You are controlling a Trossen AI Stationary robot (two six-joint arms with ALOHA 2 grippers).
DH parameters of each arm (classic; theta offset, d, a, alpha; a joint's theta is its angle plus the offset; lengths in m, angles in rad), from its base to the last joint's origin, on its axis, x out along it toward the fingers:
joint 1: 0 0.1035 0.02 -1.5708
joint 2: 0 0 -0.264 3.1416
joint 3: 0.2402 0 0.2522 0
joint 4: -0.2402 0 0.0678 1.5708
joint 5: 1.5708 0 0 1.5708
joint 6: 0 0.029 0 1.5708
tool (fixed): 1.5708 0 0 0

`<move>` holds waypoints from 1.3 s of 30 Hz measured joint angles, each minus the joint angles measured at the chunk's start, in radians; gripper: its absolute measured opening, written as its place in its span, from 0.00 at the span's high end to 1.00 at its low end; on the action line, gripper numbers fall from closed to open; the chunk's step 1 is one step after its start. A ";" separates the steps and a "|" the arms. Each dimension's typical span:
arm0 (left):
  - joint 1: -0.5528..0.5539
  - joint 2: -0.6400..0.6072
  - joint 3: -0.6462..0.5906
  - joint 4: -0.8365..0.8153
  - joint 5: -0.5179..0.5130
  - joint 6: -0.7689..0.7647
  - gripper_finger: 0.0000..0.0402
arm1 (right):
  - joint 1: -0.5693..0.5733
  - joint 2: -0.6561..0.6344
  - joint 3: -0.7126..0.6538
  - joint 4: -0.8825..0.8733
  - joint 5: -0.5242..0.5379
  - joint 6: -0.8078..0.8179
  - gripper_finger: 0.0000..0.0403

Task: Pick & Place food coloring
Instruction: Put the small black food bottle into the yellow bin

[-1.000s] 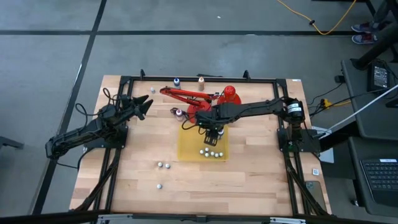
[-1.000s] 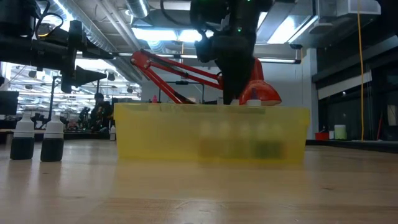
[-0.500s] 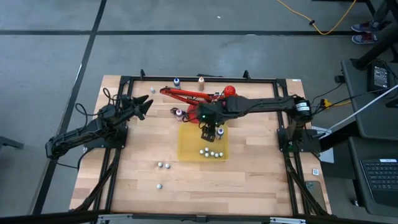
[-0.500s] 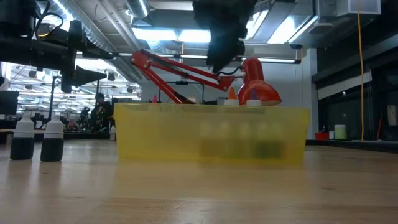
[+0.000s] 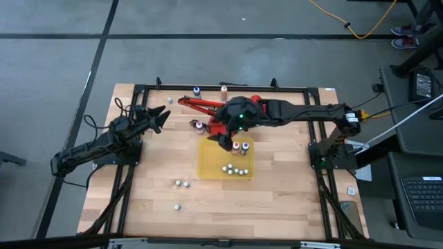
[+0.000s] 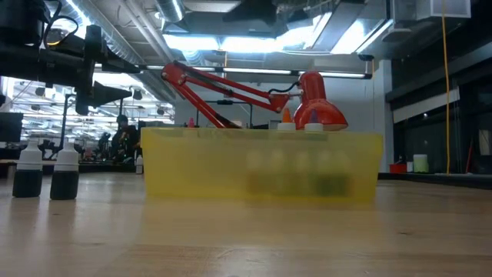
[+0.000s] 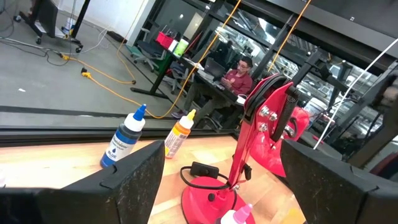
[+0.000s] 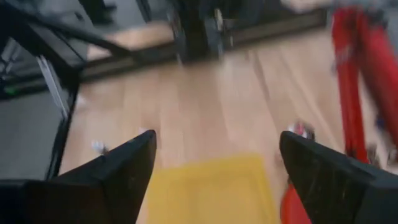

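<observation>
Small food coloring bottles (image 5: 235, 169) upright in yellow tray (image 5: 208, 164), others scattered

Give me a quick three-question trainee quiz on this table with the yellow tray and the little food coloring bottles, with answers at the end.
1. Count: in the high view, how many food coloring bottles stand on bare wood below the yellow tray?
2. True or false: the right gripper is holding a bottle.
3. Where is the left gripper?
A. Over the tray
B. Near the table's left side, away from the tray
C. Clamped on the red desk lamp

Key:
1. Three.
2. False. Its fingers are apart with nothing between them, high above the tray's far edge.
3. B.
</observation>
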 joint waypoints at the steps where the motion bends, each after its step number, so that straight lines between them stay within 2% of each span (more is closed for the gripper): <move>1: 0.000 0.000 0.000 0.000 0.000 0.000 0.22 | -0.002 -0.006 0.000 0.028 0.008 -0.020 0.14; 4: 0.000 0.000 0.000 0.000 0.000 0.000 0.22 | -0.003 -0.024 0.000 0.109 0.060 -0.078 0.13; 8: 0.000 0.000 0.000 0.000 0.000 0.000 0.23 | -0.004 -0.026 -0.001 0.138 0.186 -0.149 0.14; 11: 0.000 0.000 0.000 0.000 0.000 0.000 0.22 | -0.010 -0.038 -0.055 0.209 0.258 -0.154 0.14; 18: 0.000 0.000 0.000 0.000 0.000 0.000 0.23 | -0.007 -0.115 -0.301 0.382 0.253 -0.150 0.14; 26: 0.000 0.000 0.000 0.000 0.000 0.000 0.22 | 0.049 -0.367 -0.670 0.573 0.253 0.038 0.14; 29: 0.000 0.000 0.000 0.000 0.000 0.000 0.23 | 0.102 -0.477 -0.781 0.589 0.235 0.052 0.14; 37: 0.000 0.000 0.000 0.000 0.000 0.000 0.22 | 0.255 -0.758 -1.035 0.611 0.002 0.010 0.14; 39: 0.000 0.000 0.000 0.000 0.000 0.000 0.23 | 0.285 -0.817 -1.085 0.613 -0.022 0.011 0.14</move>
